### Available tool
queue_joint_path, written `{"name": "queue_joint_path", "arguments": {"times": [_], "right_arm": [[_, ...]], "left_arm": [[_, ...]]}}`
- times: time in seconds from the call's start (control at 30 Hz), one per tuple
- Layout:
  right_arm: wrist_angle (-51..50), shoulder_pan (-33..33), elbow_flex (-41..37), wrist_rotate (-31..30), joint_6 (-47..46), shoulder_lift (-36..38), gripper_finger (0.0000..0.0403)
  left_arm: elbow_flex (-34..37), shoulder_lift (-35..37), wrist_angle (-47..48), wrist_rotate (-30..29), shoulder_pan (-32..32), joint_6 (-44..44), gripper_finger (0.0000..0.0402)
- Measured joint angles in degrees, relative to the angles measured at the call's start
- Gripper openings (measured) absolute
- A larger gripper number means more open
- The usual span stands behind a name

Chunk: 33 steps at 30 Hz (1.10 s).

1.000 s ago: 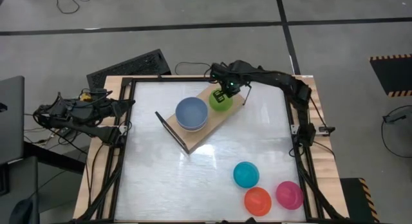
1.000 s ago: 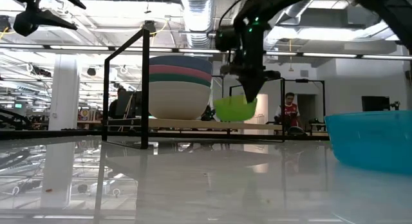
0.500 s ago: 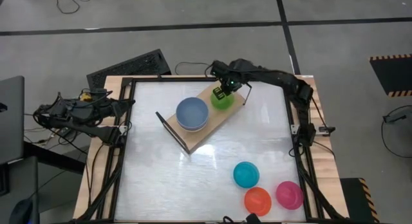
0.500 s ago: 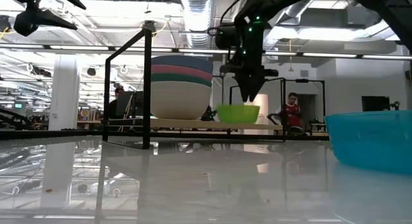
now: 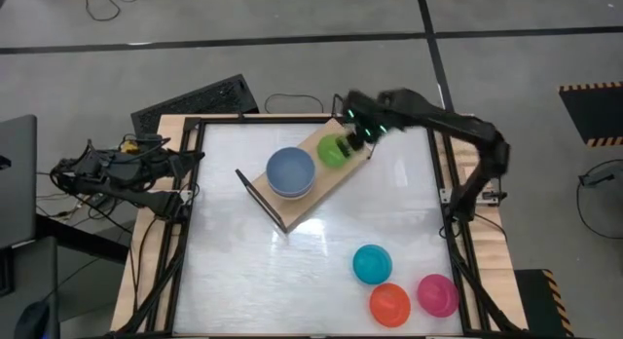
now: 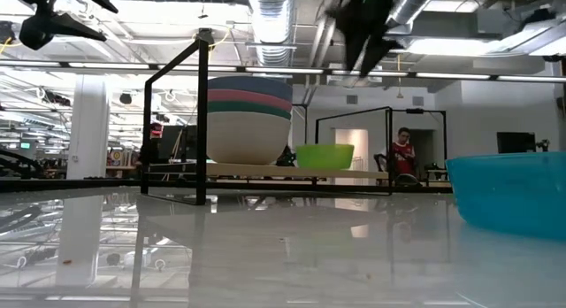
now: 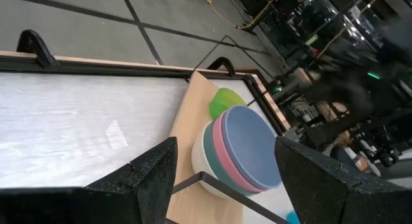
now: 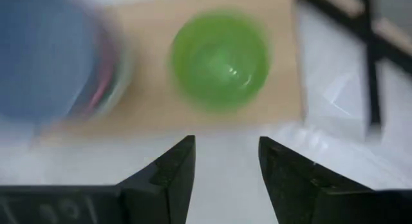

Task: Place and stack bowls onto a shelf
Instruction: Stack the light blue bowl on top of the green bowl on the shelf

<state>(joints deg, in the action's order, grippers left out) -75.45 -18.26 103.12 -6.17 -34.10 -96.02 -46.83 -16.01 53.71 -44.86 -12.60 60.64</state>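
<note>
The green bowl (image 5: pixel 334 150) is set on the shelf (image 5: pixel 311 188) beside the stacked large bowls (image 5: pixel 290 171). The right pincer (image 5: pixel 362 134) is seen released and empty, just off the shelf's end frame. The left pincer (image 7: pixel 219 179), parted, is parked off the worktop (image 5: pixel 311 271). That wire frame could be clipped if the arm swings low toward the teal bowl (image 5: pixel 372 264).

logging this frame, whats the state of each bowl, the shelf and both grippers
green bowl: upright on the shelf, released, beside the stack
stack of large bowls: nested on the shelf, blue-grey on top
shelf: on the table, holding stack and green bowl
teal bowl: on the table, not shelved
red bowl: on the table, not shelved
magenta bowl: on the table, not shelved
right gripper: open, empty, above the shelf
left gripper: open, empty, off the table's left edge
</note>
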Motion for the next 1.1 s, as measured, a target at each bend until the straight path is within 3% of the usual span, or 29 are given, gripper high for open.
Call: {"name": "queue_joint_path", "arguments": {"times": [0.13, 0.23, 0.47, 0.6, 0.73, 1.1], "right_arm": [[-10.0, 13.3, 0.0, -0.8, -9.5, 4.6, 0.019], [-13.4, 24.4, -2.1, -5.8, -20.6, 5.8, 0.0189], [-10.3, 41.4, -17.1, -5.5, -47.4, 5.9, 0.0189], [0.8, 45.5, -26.0, -2.4, -53.8, 5.9, 0.0189], [10.5, 47.0, -32.3, 0.1, -54.6, 6.0, 0.0189], [24.9, 47.1, -45.1, 3.8, -55.6, 6.0, 0.0189]], "left_arm": [[0.0, 0.0, 0.0, 1.0, 0.0, 0.0, 0.0245], [0.0, 0.0, 0.0, 1.0, 0.0, 0.0, 0.0245], [0.0, 0.0, 0.0, 2.4, 0.0, -1.6, 0.0245], [0.0, 0.0, 0.2, 3.9, 0.0, -1.5, 0.0245], [0.0, 0.0, 1.1, 4.6, 0.0, -1.1, 0.0245], [0.0, 0.0, 1.3, 7.1, 0.0, -0.9, 0.0245]]}}
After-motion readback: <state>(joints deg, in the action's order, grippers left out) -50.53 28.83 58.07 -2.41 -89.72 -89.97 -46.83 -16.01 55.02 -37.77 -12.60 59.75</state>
